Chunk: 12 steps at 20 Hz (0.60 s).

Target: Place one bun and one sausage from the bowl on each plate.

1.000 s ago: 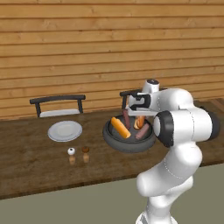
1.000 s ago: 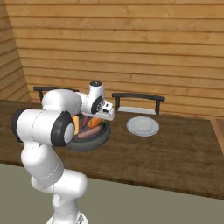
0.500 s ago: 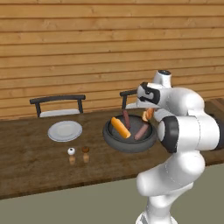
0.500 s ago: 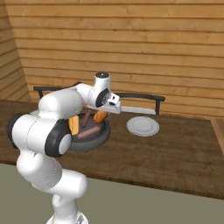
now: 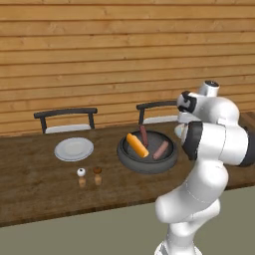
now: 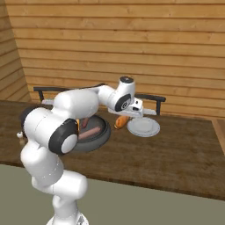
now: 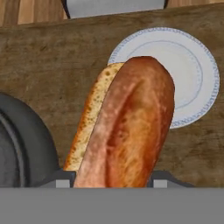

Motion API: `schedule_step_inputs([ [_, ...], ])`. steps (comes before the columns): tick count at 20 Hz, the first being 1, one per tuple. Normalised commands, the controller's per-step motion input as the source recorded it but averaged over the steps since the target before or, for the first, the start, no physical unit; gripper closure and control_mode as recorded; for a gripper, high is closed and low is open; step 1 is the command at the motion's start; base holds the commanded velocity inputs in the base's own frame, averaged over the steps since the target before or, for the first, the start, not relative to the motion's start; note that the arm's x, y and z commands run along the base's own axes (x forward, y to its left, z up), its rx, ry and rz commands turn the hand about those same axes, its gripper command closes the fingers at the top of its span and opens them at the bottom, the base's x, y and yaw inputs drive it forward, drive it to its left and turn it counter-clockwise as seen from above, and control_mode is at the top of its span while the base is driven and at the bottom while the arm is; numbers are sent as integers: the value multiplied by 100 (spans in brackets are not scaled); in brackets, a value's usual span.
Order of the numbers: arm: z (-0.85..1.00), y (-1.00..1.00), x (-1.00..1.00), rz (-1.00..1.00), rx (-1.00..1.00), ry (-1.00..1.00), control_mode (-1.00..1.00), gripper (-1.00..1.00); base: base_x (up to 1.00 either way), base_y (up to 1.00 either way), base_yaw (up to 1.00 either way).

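Hand view: long golden-brown bun [image 7: 127,127], crust glossy, side pale.

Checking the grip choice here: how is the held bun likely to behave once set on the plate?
The bun looks long and rounded, so it may roll on the flat plate. It juts past the gripper without sagging, so probably stiff and light.

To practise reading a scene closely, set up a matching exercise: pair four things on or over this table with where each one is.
Things:
1. bun
2. two sausages
3. shakers
4. right plate

Places:
A. in the bowl
B. held in the hand
C. on bare table, in front of the left plate
D. beside the bowl, nothing on it

Pairs: 1-B, 2-A, 3-C, 4-D
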Motion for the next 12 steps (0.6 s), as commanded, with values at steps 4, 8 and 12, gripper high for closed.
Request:
schedule_step_inputs([
  [4,-11,-62,37,0,0,12,-100,100,0,0,0],
  [8,-11,-45,36,0,0,15,-100,100,0,0,0],
  [12,-16,-38,42,0,0,9,-100,100,0,0,0],
])
